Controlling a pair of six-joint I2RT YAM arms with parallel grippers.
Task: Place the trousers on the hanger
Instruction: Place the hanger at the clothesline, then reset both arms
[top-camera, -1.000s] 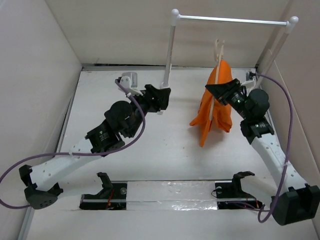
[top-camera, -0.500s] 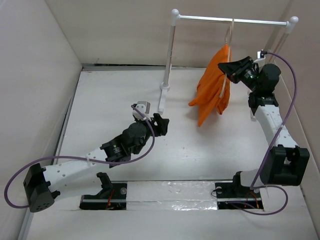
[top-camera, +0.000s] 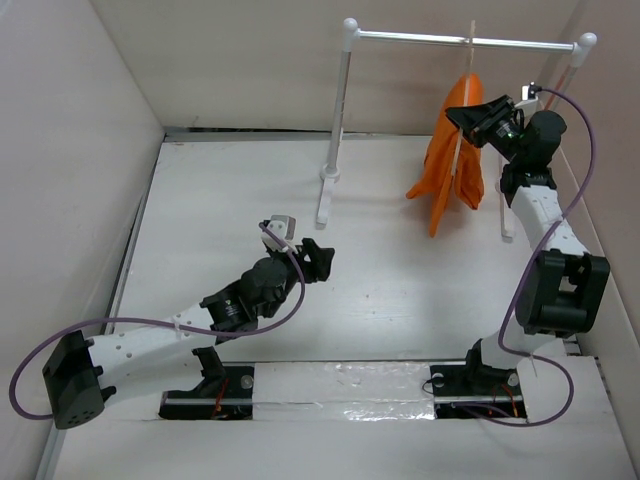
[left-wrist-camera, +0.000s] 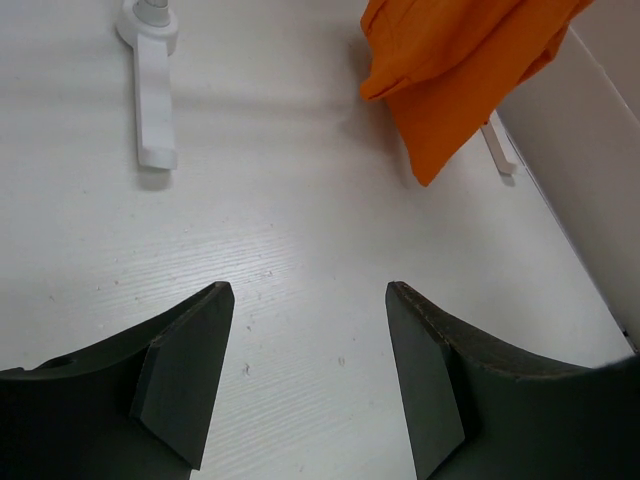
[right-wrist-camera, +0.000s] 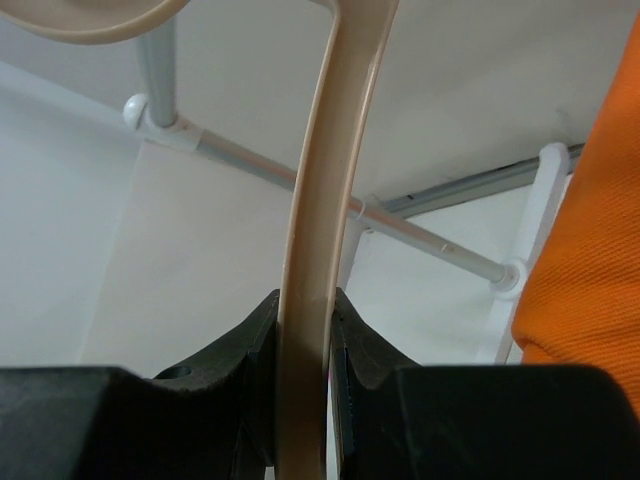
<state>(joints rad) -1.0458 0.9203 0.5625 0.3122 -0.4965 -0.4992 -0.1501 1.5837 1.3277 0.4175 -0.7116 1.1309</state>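
Trousers (top-camera: 450, 175) hang draped over the hanger (right-wrist-camera: 318, 200), bunched into long orange folds that fall below my right jaws and a little to their left in the overhead view. My right jaws are clenched on the hanger's pale beige neck, one side pressed against each face of it. The wrist view shows the wood running up between them and curving into the hook above. Orange cloth fills one edge of that view, just beside the jaws.

Above the right jaws runs the white rail (top-camera: 420, 38). The hook crosses it in the overhead view, but I cannot tell whether it rests on the bar or only stands beside it. My right arm is raised high, with the jaws close under the rail and near its right post (top-camera: 572, 68).

My left jaws are released, spread wide and holding nothing, low over the bench (top-camera: 400, 290). Ahead of them and to the right hang the trousers, well apart from them. Ahead and to the left lies the flat foot (left-wrist-camera: 150, 100) of the rail's left post.
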